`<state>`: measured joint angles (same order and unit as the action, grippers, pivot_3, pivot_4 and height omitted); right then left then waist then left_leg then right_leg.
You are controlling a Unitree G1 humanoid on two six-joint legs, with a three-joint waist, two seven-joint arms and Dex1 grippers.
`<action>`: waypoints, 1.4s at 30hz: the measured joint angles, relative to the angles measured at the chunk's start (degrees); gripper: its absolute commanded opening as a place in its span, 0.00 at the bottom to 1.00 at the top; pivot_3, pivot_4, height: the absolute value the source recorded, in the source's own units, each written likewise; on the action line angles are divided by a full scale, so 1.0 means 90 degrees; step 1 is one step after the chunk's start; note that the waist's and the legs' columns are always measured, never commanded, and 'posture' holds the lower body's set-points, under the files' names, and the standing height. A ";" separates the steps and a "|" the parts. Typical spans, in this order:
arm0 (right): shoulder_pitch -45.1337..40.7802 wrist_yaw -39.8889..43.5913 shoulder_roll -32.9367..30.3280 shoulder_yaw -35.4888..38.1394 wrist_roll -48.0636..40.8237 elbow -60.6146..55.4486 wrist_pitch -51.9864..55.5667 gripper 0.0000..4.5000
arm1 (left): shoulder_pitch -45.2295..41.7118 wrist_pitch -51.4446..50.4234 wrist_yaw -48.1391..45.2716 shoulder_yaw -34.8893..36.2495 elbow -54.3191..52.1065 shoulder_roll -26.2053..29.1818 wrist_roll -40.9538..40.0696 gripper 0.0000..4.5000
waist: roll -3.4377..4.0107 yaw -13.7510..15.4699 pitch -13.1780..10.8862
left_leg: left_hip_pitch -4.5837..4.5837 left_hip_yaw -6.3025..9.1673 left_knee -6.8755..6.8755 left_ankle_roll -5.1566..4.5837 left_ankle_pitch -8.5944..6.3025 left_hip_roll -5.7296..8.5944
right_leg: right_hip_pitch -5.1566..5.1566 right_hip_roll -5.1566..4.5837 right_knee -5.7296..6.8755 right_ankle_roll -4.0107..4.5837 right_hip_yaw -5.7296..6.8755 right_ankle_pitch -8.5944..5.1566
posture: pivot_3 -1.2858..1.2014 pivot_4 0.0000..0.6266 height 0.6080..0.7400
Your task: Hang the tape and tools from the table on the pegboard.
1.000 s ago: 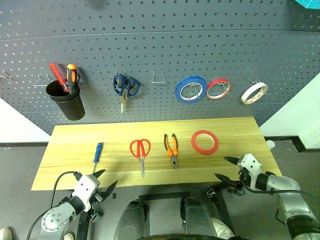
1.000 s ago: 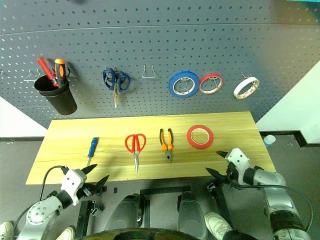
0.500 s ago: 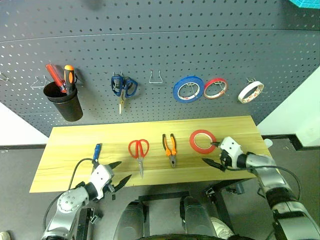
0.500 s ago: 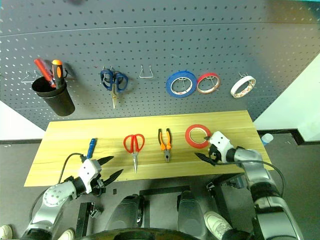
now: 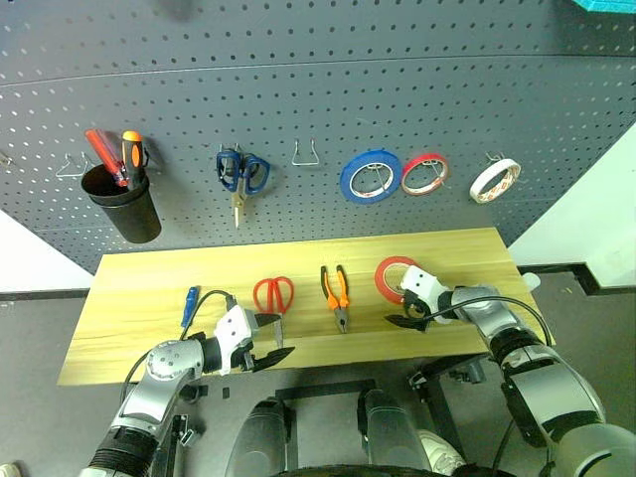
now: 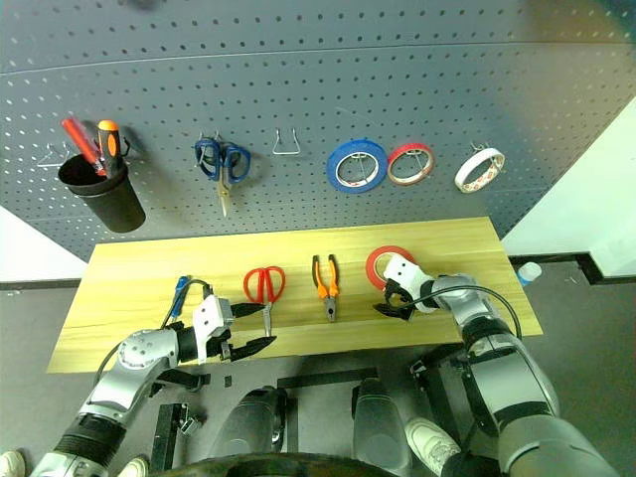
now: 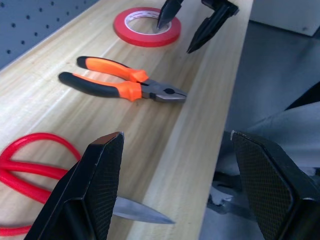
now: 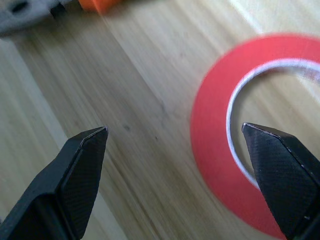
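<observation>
Currently, our right gripper [image 6: 393, 300] straddles the flat red-orange tape ring [image 6: 381, 262] on the light plank table [image 6: 139, 263], jaws wide and empty, to grasp its band; left gripper [image 6: 245, 327] spread, empty, near the red-handled scissors [image 6: 264, 286].

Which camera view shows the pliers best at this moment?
The left wrist view: the pliers lie whole and close, handles and jaws plain. Both eye views show them small on the table. The right wrist view catches only a grey and orange corner.

A workshop: tool-hung pegboard [image 5: 318, 99] above a plank table [image 5: 139, 278].
</observation>
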<state>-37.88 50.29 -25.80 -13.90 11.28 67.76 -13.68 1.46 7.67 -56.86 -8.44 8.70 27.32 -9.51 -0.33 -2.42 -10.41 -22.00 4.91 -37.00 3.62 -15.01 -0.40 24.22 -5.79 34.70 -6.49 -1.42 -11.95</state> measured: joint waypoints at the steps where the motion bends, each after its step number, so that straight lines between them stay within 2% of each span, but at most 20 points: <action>1: -0.0049 -0.0058 0.0002 -0.0035 0.0080 0.0084 -0.0001 1.00 | 0.0020 -0.0015 -0.0001 -0.0002 -0.0027 0.0000 -0.0001 0.79 | 0.0001 -0.0014 0.0000 | 0.0001 0.0000 0.0000 0.0000 0.0000 0.0000 | 0.0000 0.0000 0.0002 0.0000 -0.0001 0.0000 | 0.52 0.27 0.93; 9: -0.0292 -0.0303 0.0027 -0.0175 0.0449 0.0416 0.0029 1.00 | 0.0220 -0.0204 0.0074 0.0015 -0.0304 -0.0001 -0.0090 0.79 | -0.0001 -0.0026 -0.0003 | 0.0043 -0.0002 0.0002 0.0000 0.0000 0.0000 | -0.0018 0.0002 0.0035 -0.0006 -0.0009 -0.0010 | 0.52 0.27 0.93; 12: -0.0354 -0.0333 0.0032 -0.0251 0.0569 0.0478 0.0047 0.87 | 0.0245 -0.0251 0.0093 0.0015 -0.0316 -0.0001 -0.0114 0.80 | -0.0001 -0.0033 -0.0003 | 0.0067 -0.0002 0.0002 -0.0001 -0.0001 0.0000 | -0.0042 0.0002 0.0036 -0.0025 -0.0009 -0.0029 | 0.52 0.27 0.93; 19: -0.0470 -0.0476 0.0039 -0.0331 0.0763 0.0551 0.0111 0.40 | 0.0243 -0.0273 0.0138 0.0015 -0.0321 -0.0001 -0.0122 0.80 | -0.0002 -0.0034 -0.0004 | 0.0074 0.0000 -0.0001 -0.0001 -0.0001 0.0000 | -0.0053 0.0002 0.0035 -0.0026 -0.0009 -0.0030 | 0.51 0.28 0.93; 21: -0.0492 -0.0471 0.0038 -0.0351 0.0837 0.0559 0.0116 0.23 | 0.0240 -0.0279 0.0156 0.0015 -0.0321 -0.0002 -0.0125 0.80 | -0.0002 -0.0034 -0.0004 | 0.0074 0.0001 0.0001 -0.0001 -0.0001 0.0000 | -0.0053 0.0002 0.0035 -0.0025 -0.0010 -0.0030 | 0.51 0.28 0.93; 23: -0.0507 -0.0468 0.0036 -0.0355 0.0862 0.0562 0.0134 0.15 | 0.0241 -0.0281 0.0176 0.0015 -0.0321 -0.0003 -0.0126 0.80 | -0.0002 -0.0031 -0.0004 | 0.0073 0.0001 0.0001 -0.0001 -0.0001 0.0000 | -0.0053 0.0002 0.0035 -0.0025 -0.0010 -0.0031 | 0.51 0.28 0.93; 28: -0.0507 -0.0470 0.0031 -0.0353 0.0871 0.0561 0.0122 0.15 | 0.0247 -0.0283 0.0217 0.0016 -0.0340 -0.0003 -0.0128 0.80 | -0.0002 -0.0029 -0.0004 | 0.0073 0.0001 0.0001 -0.0001 -0.0001 0.0000 | -0.0053 0.0002 0.0035 -0.0026 -0.0010 -0.0032 | 0.52 0.27 0.93; 32: -0.0275 -0.0854 -0.0211 -0.0449 0.1079 0.0327 -0.0547 0.15 | 0.0375 -0.0172 0.0470 0.0123 -0.0568 -0.0044 -0.0131 0.80 | 0.0000 -0.0009 -0.0008 | 0.0067 0.0001 0.0002 -0.0001 -0.0001 0.0000 | -0.0050 0.0001 0.0032 -0.0029 -0.0010 -0.0034 | 0.52 0.26 0.93; 37: 0.0650 -0.1731 -0.1134 -0.0417 0.1272 -0.0823 -0.1723 0.15 | 0.0755 0.0079 0.0865 0.0615 -0.0852 -0.0080 -0.0279 0.80 | -0.0002 -0.0001 -0.0033 | 0.0053 0.0000 0.0018 -0.0001 -0.0001 0.0000 | -0.0028 0.0000 0.0032 -0.0031 -0.0010 -0.0045 | 0.51 0.26 0.93; 39: 0.1310 -0.2346 -0.1633 -0.0397 0.1507 -0.1672 -0.2305 0.15 | 0.0926 0.0182 0.1028 0.0855 -0.0930 -0.0136 -0.0392 0.80 | -0.0012 -0.0003 -0.0042 | 0.0053 -0.0001 0.0024 -0.0002 -0.0002 0.0000 | -0.0022 0.0000 0.0032 -0.0031 -0.0010 -0.0053 | 0.51 0.26 0.93; 42: 0.2200 -0.3611 -0.2346 -0.0382 0.2376 -0.2954 -0.2884 0.15 | 0.0989 0.0297 0.1195 0.1056 -0.0960 -0.0288 -0.0557 0.80 | -0.0019 -0.0031 -0.0053 | 0.0053 -0.0010 0.0023 -0.0001 -0.0002 0.0001 | -0.0014 -0.0001 0.0034 -0.0030 -0.0018 -0.0053 | 0.50 0.26 0.93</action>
<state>-18.08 17.80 -46.91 -17.34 32.67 41.17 -39.64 10.36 10.34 -46.11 1.06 0.07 24.73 -14.52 -0.50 -2.70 -10.88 -21.53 4.82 -36.80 3.61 -15.03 -0.40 24.10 -5.80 35.01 -6.76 -1.58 -12.43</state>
